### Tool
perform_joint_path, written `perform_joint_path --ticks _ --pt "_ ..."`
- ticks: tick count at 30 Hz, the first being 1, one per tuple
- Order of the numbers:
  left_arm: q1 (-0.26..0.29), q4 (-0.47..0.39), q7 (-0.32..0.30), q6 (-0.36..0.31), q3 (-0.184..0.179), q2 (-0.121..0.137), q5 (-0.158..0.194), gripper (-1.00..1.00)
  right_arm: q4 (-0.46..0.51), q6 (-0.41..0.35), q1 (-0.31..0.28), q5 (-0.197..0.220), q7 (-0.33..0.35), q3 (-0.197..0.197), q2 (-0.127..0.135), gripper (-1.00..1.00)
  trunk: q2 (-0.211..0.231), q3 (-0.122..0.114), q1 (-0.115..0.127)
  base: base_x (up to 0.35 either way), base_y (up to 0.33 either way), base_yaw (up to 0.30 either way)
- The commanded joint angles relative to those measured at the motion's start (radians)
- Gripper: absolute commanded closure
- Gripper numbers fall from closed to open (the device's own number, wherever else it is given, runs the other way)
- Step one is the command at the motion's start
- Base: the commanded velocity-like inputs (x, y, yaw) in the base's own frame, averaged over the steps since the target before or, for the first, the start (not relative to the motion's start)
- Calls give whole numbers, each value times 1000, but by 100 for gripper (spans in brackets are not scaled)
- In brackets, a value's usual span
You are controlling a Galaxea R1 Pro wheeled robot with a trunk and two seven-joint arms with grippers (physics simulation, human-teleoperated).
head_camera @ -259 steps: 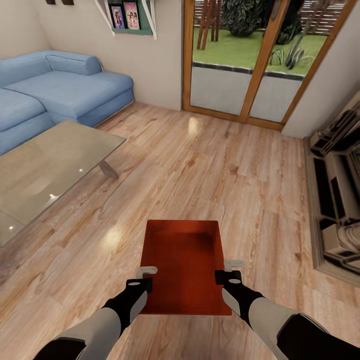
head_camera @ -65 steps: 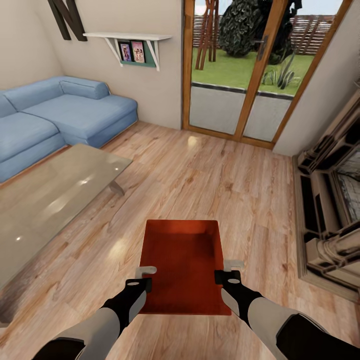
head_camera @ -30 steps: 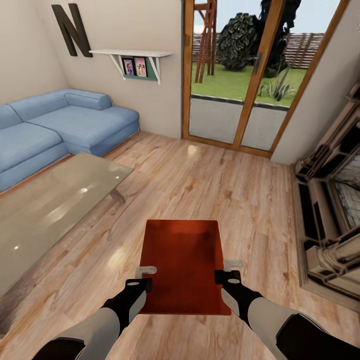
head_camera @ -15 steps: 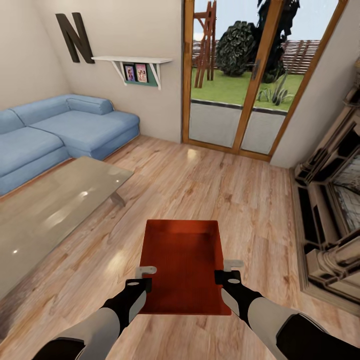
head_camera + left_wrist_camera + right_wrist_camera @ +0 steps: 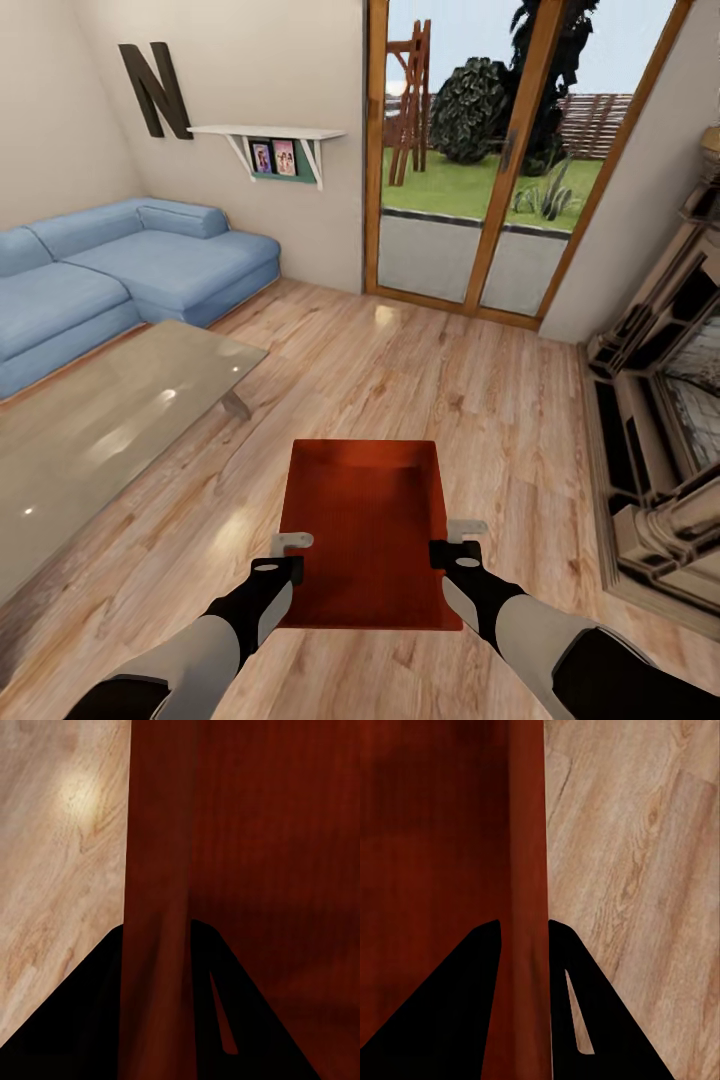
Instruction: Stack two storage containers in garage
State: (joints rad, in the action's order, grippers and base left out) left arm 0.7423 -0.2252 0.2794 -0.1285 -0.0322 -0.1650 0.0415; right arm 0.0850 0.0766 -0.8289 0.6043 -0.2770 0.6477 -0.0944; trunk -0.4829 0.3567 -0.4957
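An orange-red storage container [image 5: 365, 530], open-topped and empty, hangs in front of me above the living room's wood-plank floor. My left gripper [image 5: 290, 555] is shut on its left wall and my right gripper [image 5: 452, 540] is shut on its right wall. In the left wrist view the thin red wall [image 5: 157, 945] runs between the two dark fingers, and the right wrist view shows the other wall [image 5: 526, 945] pinched the same way.
A glass coffee table [image 5: 90, 430] stands at the left, with a blue sofa [image 5: 120, 270] behind it. A wood-framed glass door [image 5: 490, 170] to the garden is ahead. An ornate fireplace lines the right wall. Open wood floor [image 5: 430, 370] lies ahead.
The whole view has tilted upward, bringing the wall letter N and more of the garden door into sight. Both grippers and the container keep the same place in the picture.
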Motion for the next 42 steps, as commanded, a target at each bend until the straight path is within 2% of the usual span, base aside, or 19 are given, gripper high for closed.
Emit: perform_joint_path --ticks 1,35,42 --pt "0 -2 24 -8 -2 1 -11 100 -2 8 -1 11 -8 1 8 100 -1 0 0 0 0 0" --pt "0 -2 24 -8 -2 1 -11 100 -2 7 -1 11 -9 1 10 100 -1 -54 0 0 0 0" --pt "0 -2 24 -8 -2 1 -11 100 -2 6 -1 11 -9 1 11 100 -1 -56 0 0 0 0"
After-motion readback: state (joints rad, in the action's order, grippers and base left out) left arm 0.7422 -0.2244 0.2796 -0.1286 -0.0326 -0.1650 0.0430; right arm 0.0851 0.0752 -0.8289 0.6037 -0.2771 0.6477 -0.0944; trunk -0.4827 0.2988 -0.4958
